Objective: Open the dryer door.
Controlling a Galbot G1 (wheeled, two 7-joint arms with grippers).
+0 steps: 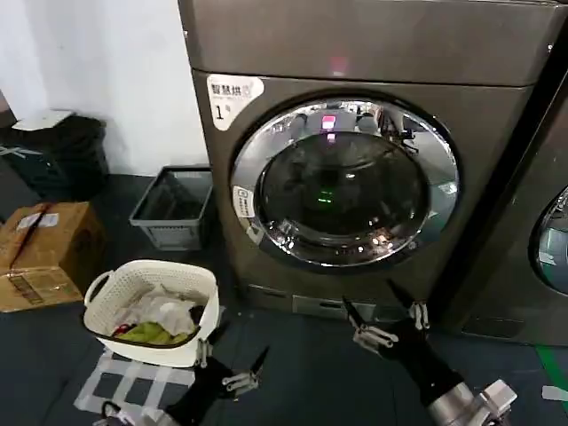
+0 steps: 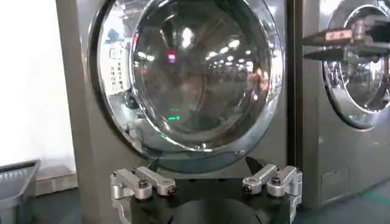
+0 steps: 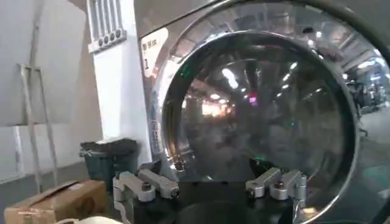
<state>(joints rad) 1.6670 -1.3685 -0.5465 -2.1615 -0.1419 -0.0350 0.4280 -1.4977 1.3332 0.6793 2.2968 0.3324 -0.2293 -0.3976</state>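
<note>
The bronze-grey dryer point(image 1: 373, 44) carries a white "1" sticker point(image 1: 232, 96). Its dryer door point(image 1: 344, 182), a chrome-rimmed round porthole with dark glass, sits closed flush against the front. My right gripper point(image 1: 377, 311) is open, low in front of the machine, just below the door's lower right rim and not touching it. In the right wrist view the door point(image 3: 256, 115) looms close behind the open gripper point(image 3: 204, 167). My left gripper point(image 1: 233, 355) hangs open near the floor, left of the door and beside the basket. The left wrist view faces the door point(image 2: 189, 73) over the open gripper point(image 2: 203, 164).
A white laundry basket point(image 1: 191, 277) with clothes stands on the floor at the left, by a white tape grid point(image 1: 133, 382). Behind it are a grey crate point(image 1: 173, 206), a cardboard box point(image 1: 44, 253) and a black bin point(image 1: 58, 151). A neighbouring dark machine point(image 1: 541, 248) adjoins on the right.
</note>
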